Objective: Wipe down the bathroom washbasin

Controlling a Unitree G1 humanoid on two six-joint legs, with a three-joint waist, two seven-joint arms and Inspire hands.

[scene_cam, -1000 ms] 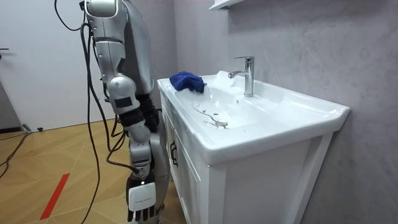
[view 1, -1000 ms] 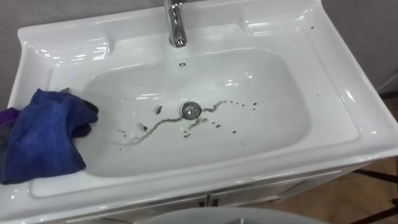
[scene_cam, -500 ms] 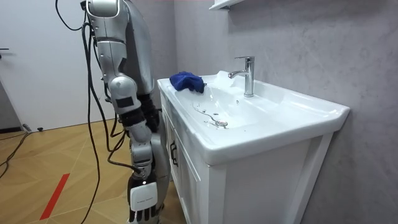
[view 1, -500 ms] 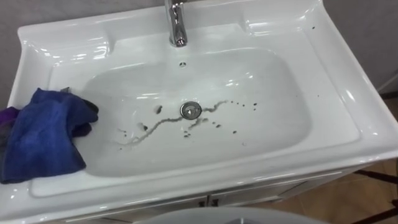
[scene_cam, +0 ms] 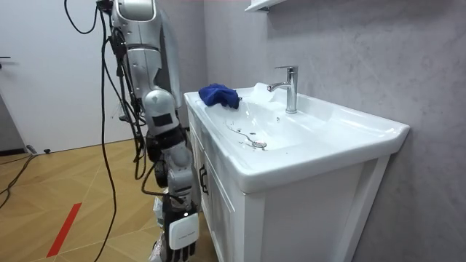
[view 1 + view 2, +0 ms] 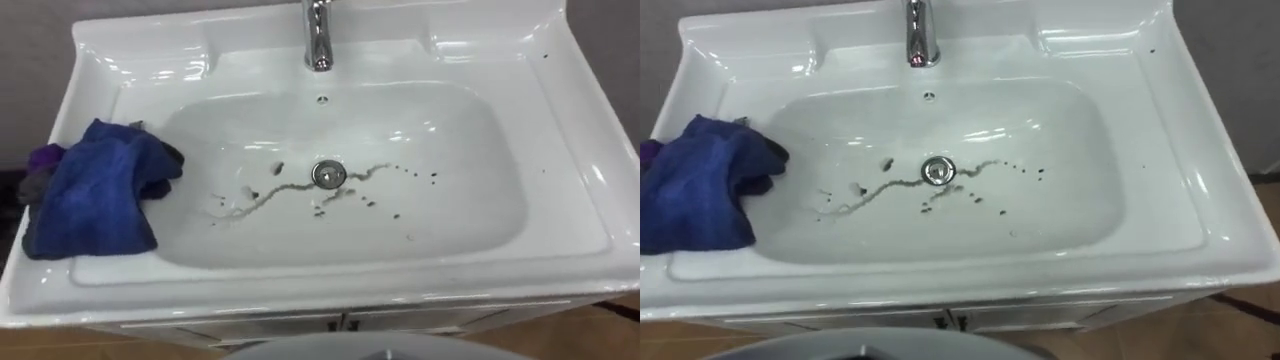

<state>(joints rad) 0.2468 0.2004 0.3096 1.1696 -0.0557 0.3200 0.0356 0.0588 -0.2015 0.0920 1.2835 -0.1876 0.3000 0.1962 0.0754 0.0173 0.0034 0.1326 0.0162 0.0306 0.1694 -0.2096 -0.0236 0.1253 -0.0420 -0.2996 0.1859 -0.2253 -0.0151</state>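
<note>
The white basin (image 6: 330, 290) lies just below me, and its bowl carries a dark dirty streak (image 6: 268, 194) running left from the drain (image 6: 327, 174), with dark specks to the drain's right. A crumpled blue cloth (image 6: 95, 190) rests on the basin's left rim and hangs a little over the bowl's edge. In the room view I stand close against the front of the cabinet (image 5: 226, 211). My right hand (image 5: 182, 236) hangs low by my side there, fingers relaxed, far from the cloth (image 5: 218, 94).
A chrome tap (image 6: 318, 35) rises at the back middle of the basin. A few dark specks (image 6: 545, 55) dot the right rim. Grey wall stands behind the basin, with wooden floor (image 5: 73, 189) behind me.
I have stepped closer to the cabinet, towards the room view's right. The eye view has shifted with me, so the basin sits further right in it. Cloth and dirt lie as before.
</note>
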